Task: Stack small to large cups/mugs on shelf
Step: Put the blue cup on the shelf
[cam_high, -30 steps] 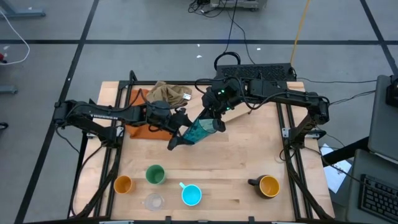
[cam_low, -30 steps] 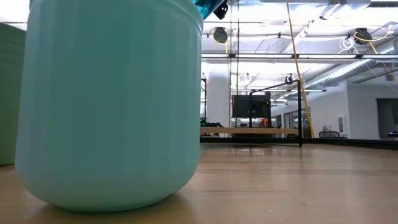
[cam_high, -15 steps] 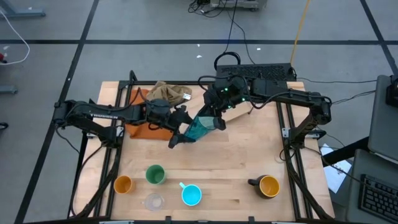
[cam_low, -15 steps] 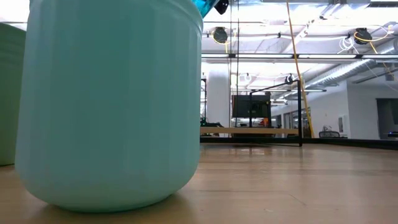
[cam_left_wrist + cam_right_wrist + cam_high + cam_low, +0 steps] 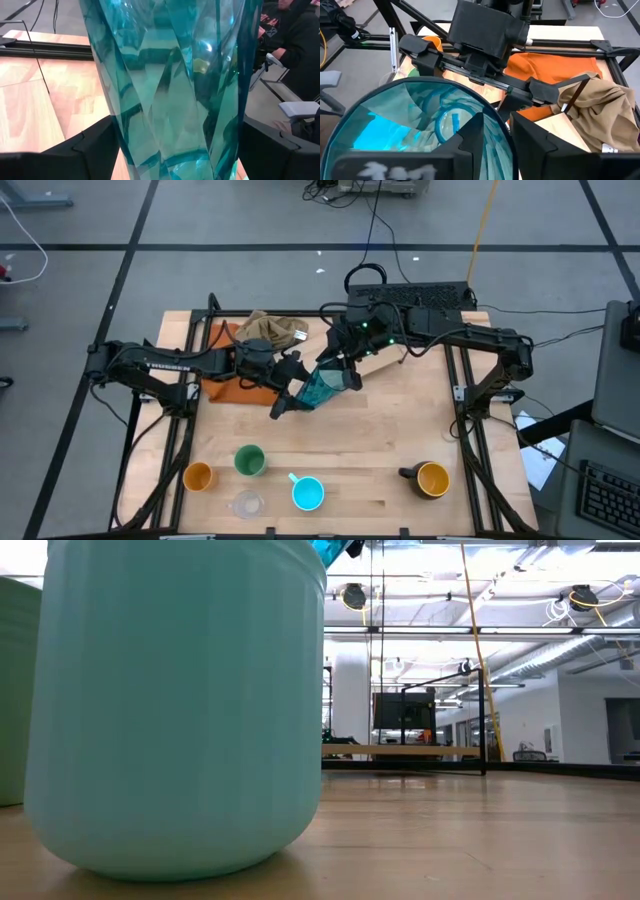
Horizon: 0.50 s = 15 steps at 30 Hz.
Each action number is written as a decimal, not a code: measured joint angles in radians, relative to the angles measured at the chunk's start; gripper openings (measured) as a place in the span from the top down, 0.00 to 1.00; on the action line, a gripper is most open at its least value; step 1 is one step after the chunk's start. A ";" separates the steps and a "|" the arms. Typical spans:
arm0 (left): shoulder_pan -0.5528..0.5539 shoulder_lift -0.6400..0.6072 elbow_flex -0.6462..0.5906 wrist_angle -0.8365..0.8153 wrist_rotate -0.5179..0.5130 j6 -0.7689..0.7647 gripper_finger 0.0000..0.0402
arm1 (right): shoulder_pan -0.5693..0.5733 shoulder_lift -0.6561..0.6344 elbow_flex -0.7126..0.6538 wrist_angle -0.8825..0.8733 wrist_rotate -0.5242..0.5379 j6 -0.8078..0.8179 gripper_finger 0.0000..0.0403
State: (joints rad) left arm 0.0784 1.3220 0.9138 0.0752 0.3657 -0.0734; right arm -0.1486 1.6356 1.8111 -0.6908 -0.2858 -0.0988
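six vessels are counted. five stand upright along the near edge of the wooden surface [image 5: 420, 420]: an orange cup [image 5: 198, 476], a green cup [image 5: 249, 461], a clear glass [image 5: 246, 504], a light-blue mug [image 5: 308, 493] with its handle turned toward the far left, and, well apart to the right, a black mug [image 5: 430, 479] with a yellow-orange inside and its handle pointing left. the sixth, a teal tumbler [image 5: 322, 387], is held above the middle of the surface, tilted, its long axis running from near left up to far right, with the open mouth toward the right arm.

two arms are seen, one pincer each. the left pincer [image 5: 291, 394] is clamped on the tumbler's lower part, a dark finger [image 5: 80, 150] seen at each side of the faceted body [image 5: 175, 85]. the right pincer [image 5: 345, 370] is at the tumbler's rim [image 5: 420, 87], one finger [image 5: 470, 137] inside the mouth and one outside; the jaws look only slightly parted, and it cannot be told whether the rim is gripped or released.

an orange cloth [image 5: 235, 388] and a crumpled tan cloth [image 5: 268, 331] lie at the far left of the surface, behind the left arm. in the low view, the light-blue mug [image 5: 180, 710] fills about the left half of the frame and hides the arms.
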 joint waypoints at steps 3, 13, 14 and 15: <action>0.000 0.000 0.000 -0.002 0.000 0.000 0.18 | 0.000 -0.018 0.000 0.007 0.031 -0.028 0.79; 0.007 0.000 -0.001 0.003 -0.009 0.000 0.18 | -0.001 -0.136 0.001 0.078 0.215 -0.106 0.79; 0.007 0.000 -0.001 0.003 -0.015 0.000 0.18 | 0.000 -0.149 0.001 0.079 0.238 -0.118 0.79; 0.007 0.000 -0.001 0.003 -0.019 0.001 0.18 | 0.001 -0.165 0.001 0.085 0.258 -0.124 0.79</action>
State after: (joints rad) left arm 0.0853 1.3220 0.9125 0.0778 0.3471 -0.0726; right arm -0.1474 1.4707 1.8122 -0.6056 -0.0280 -0.2226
